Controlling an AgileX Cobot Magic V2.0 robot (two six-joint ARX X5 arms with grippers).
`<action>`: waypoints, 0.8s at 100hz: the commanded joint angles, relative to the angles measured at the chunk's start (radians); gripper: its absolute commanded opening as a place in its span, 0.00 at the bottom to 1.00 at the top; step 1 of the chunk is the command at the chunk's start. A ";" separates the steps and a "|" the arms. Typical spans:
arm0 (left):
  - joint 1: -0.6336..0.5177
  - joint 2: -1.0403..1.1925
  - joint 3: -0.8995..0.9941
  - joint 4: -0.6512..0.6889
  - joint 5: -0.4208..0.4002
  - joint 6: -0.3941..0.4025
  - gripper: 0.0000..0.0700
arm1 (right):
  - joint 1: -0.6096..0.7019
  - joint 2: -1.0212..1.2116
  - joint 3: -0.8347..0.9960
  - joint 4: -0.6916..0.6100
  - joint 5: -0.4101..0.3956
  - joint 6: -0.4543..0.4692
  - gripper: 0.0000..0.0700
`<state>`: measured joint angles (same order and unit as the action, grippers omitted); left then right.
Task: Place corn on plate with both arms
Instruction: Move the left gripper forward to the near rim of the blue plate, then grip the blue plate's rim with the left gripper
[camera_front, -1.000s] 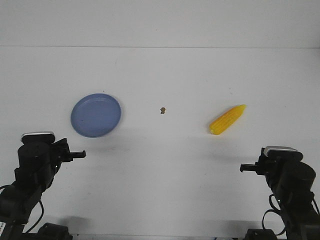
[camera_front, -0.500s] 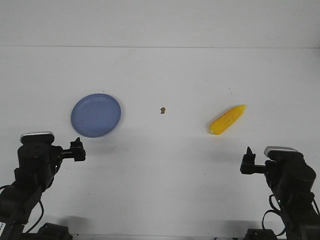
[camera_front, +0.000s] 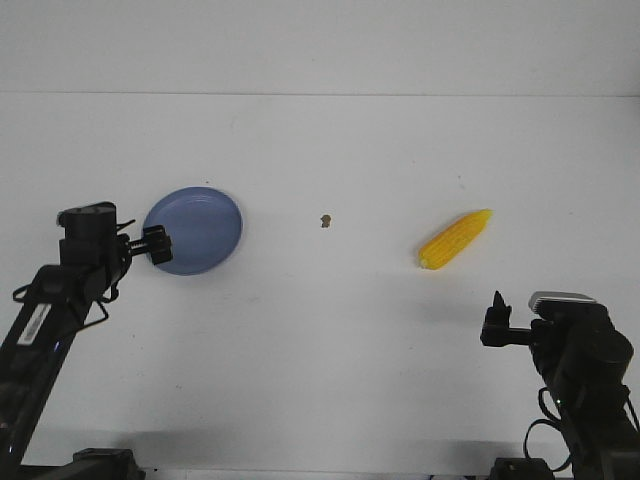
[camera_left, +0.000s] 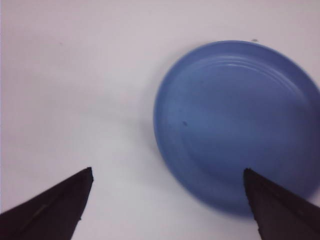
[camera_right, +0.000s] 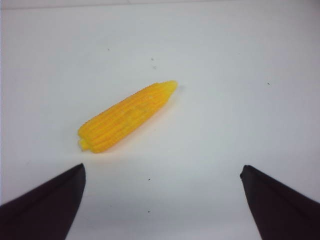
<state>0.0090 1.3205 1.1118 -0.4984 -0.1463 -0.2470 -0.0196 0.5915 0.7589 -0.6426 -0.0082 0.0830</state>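
The yellow corn (camera_front: 455, 239) lies on the white table at the right, its tip pointing back right; it also shows in the right wrist view (camera_right: 126, 116). The blue plate (camera_front: 193, 229) sits empty at the left and fills the left wrist view (camera_left: 235, 125). My left gripper (camera_front: 156, 246) is open and empty at the plate's left rim, one fingertip (camera_left: 260, 190) over the rim. My right gripper (camera_front: 496, 322) is open and empty near the front right, short of the corn.
A tiny brown speck (camera_front: 325, 220) lies on the table between plate and corn. The table's far edge meets a white wall at the back.
My left arm has lowered and reached forward to the plate's left rim. Both grippers opened a second ago. The right arm has stayed in place since half a second ago.
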 joint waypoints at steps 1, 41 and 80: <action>0.025 0.098 0.054 0.006 0.019 -0.010 0.90 | 0.001 0.004 0.011 0.013 -0.003 0.006 0.94; 0.083 0.421 0.156 0.050 0.047 -0.009 0.90 | 0.001 0.004 0.011 0.013 -0.004 0.006 0.94; 0.085 0.478 0.156 0.081 0.050 -0.009 0.61 | 0.001 0.004 0.011 0.013 -0.004 0.007 0.94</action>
<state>0.0914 1.7699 1.2453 -0.4187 -0.0994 -0.2508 -0.0196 0.5915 0.7589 -0.6426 -0.0082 0.0830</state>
